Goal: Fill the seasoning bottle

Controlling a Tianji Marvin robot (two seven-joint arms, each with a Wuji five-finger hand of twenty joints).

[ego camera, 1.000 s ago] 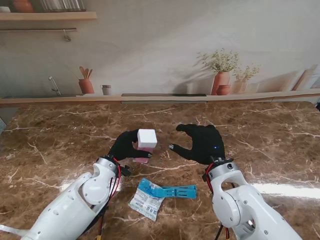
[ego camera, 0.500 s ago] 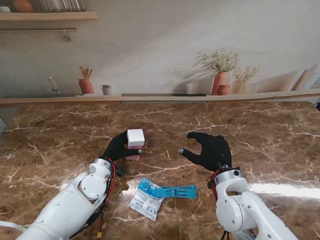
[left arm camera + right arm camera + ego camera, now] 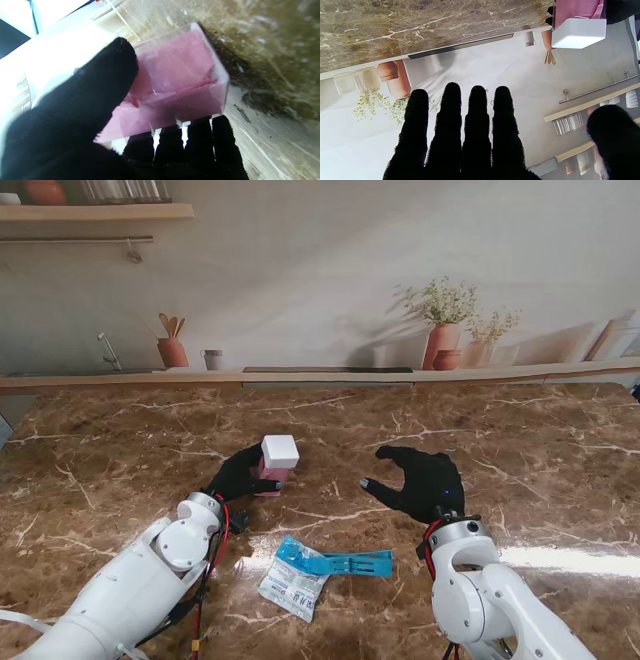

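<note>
The seasoning bottle (image 3: 276, 463) is a clear square box full of pink powder with a white cap (image 3: 280, 450). My left hand (image 3: 238, 473) is opening around it, left of the table's middle. In the left wrist view the pink bottle (image 3: 180, 82) lies between thumb and fingers (image 3: 220, 140). My right hand (image 3: 425, 480) is open to the right of the bottle, fingers spread, holding nothing. The right wrist view shows the bottle's cap (image 3: 578, 32) and my straight fingers (image 3: 477, 120). A blue and white seasoning packet (image 3: 315, 570) lies nearer to me, between my arms.
The brown marble table (image 3: 120, 470) ends in a raised ledge (image 3: 320, 375) at the wall. On the ledge stand terracotta pots with plants (image 3: 445, 340) and a utensil pot (image 3: 172, 350).
My left hand carried the bottle to the left and a little farther from me, then began to open. My right hand drew away to the right and has since held still.
</note>
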